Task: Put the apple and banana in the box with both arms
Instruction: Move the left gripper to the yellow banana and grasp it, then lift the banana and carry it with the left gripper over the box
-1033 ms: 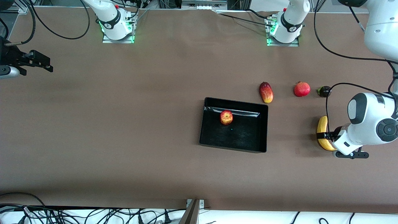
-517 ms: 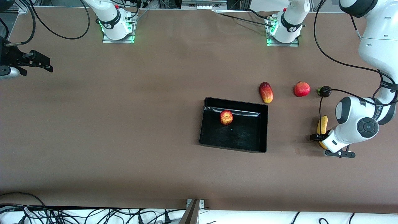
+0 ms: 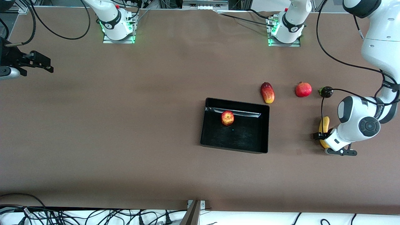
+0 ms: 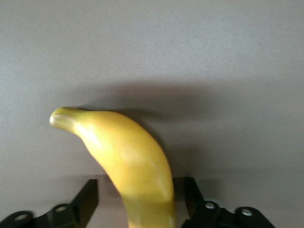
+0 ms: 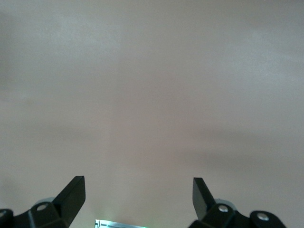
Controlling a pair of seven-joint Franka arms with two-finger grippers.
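A: Start with the big things. Where are they?

B: The brown desk (image 3: 125, 125) carries the black box (image 3: 235, 139), with the apple (image 3: 227, 117) already inside it, toward the box's wall on the bases' side. At the box's two o'clock lie an oval red-yellow fruit (image 3: 267, 92), a round red fruit (image 3: 303, 89) and a small dark fruit (image 3: 326, 91), in a row running toward the left arm's end.

A: And the banana?

B: The banana (image 3: 324, 126) lies on the desk at the box's three o'clock, well apart from it. The left gripper (image 4: 140, 202) is down over it, a finger (image 4: 88, 197) on each side of the fruit with small gaps showing, not yet clamped.

A: The other arm?

B: The right gripper (image 5: 137, 197) waits over bare desk at the right arm's end, fingers spread apart.
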